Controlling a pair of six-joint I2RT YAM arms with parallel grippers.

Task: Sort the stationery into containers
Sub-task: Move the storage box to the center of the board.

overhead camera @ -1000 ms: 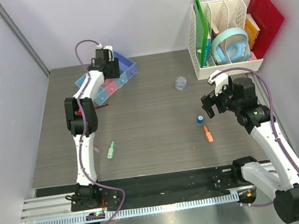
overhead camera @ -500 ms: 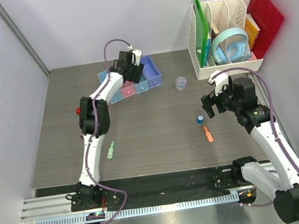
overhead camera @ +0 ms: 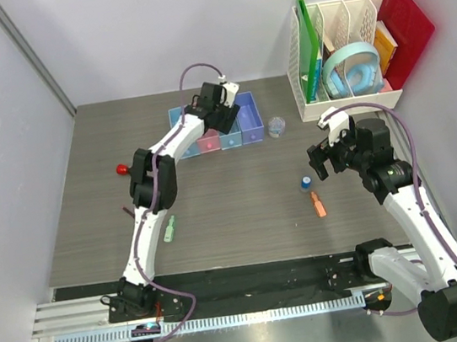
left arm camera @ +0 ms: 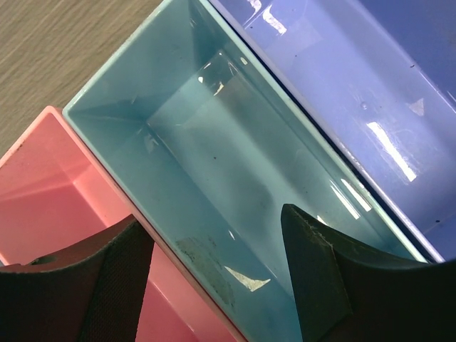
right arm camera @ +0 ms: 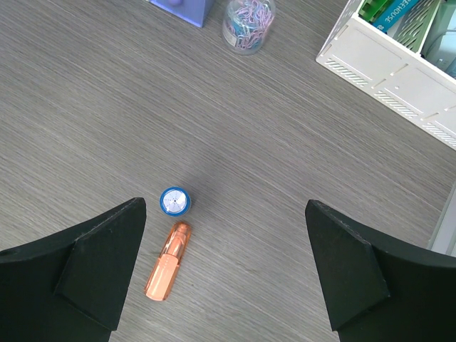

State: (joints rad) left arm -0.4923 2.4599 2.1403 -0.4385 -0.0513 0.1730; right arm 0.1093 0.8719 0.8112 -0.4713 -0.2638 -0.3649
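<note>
Surroundings: white rack [overhead camera: 346, 99] at the far right corner of the grey table [overhead camera: 239, 186], holding a green board [overhead camera: 306, 41], a red board [overhead camera: 405, 23] and a light-blue ring [overhead camera: 353, 68]. The left arm lies across the left end of the bins and hides part of them from above.

Containers: row of four bins [overhead camera: 232, 139] at the far middle of the table, open tops up. From the wrist: pink bin [left arm camera: 43, 192], light-blue bin [left arm camera: 214, 142], purple-blue bin [left arm camera: 370, 64], glossy, nothing visible inside.

Left gripper [left arm camera: 214, 242]: jaws apart, straddling the wall between the pink and light-blue bins, not closed on it.

Right gripper [right arm camera: 226, 214]: jaws wide apart, holding nothing, above the table.

Stationery, all loose on the table:
- clear round pot [overhead camera: 276, 127] of coloured clips, just right of the bins.
- blue-capped piece [right arm camera: 174, 201], upright, just beside the orange marker [right arm camera: 168, 260], which lies flat.
- light green marker [overhead camera: 169, 229], near left.
- red ball-like piece [overhead camera: 121, 168], far left.
</note>
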